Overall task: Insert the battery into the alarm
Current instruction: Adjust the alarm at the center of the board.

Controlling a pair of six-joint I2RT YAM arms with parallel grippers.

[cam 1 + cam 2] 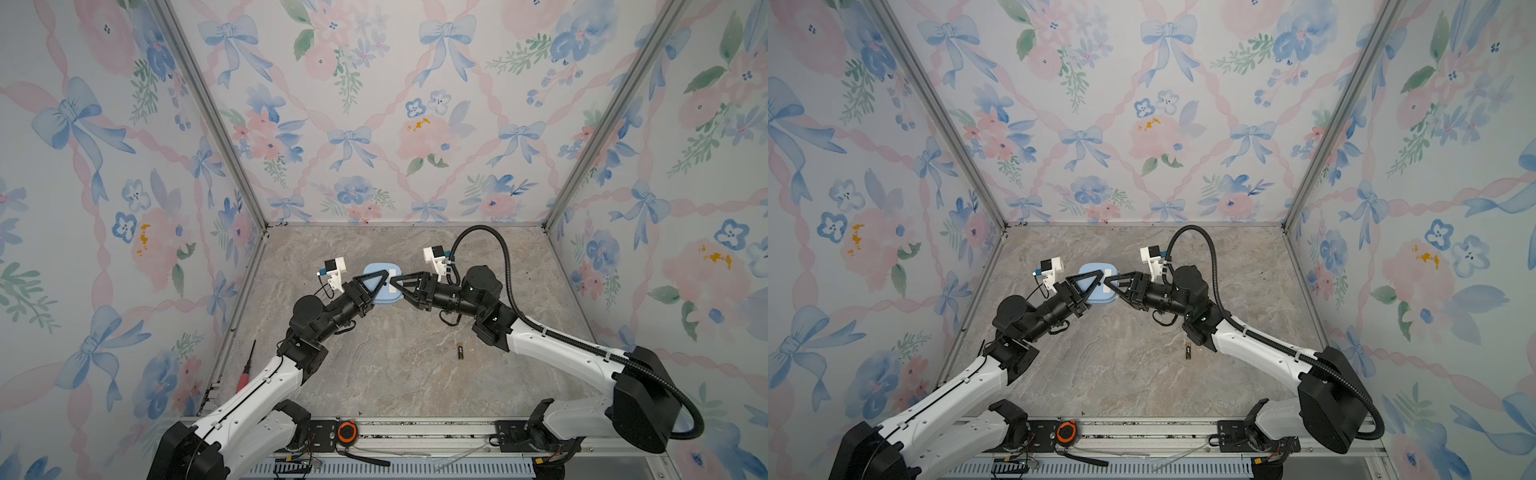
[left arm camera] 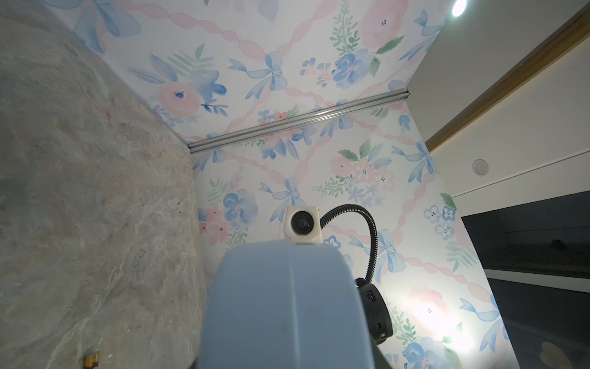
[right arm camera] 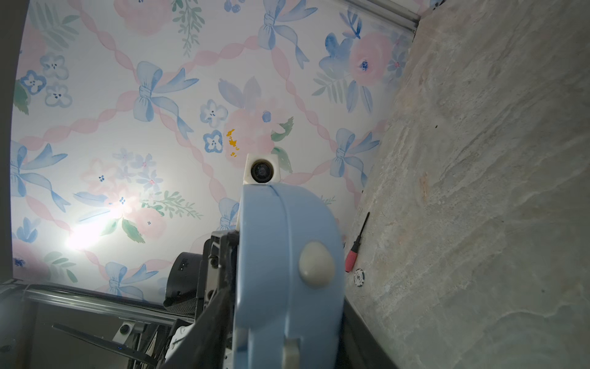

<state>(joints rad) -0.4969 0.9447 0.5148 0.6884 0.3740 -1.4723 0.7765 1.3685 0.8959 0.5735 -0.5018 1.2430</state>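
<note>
robot lab test cell: floral wallpaper panels (image 1: 374,104) on aluminium posts (image 1: 214,114), marble-look tabletop (image 1: 395,374), arms (image 1: 552,345) mounted on near rail (image 1: 415,428).

Alarm (image 3: 274,255) edge-on; screwdriver (image 3: 353,255) beyond

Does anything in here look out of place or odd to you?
Only small things. The battery lies loose on the table, well apart from the alarm that the left gripper holds. A red-handled screwdriver lies by the left wall. Nothing looks spilled or broken.
</note>
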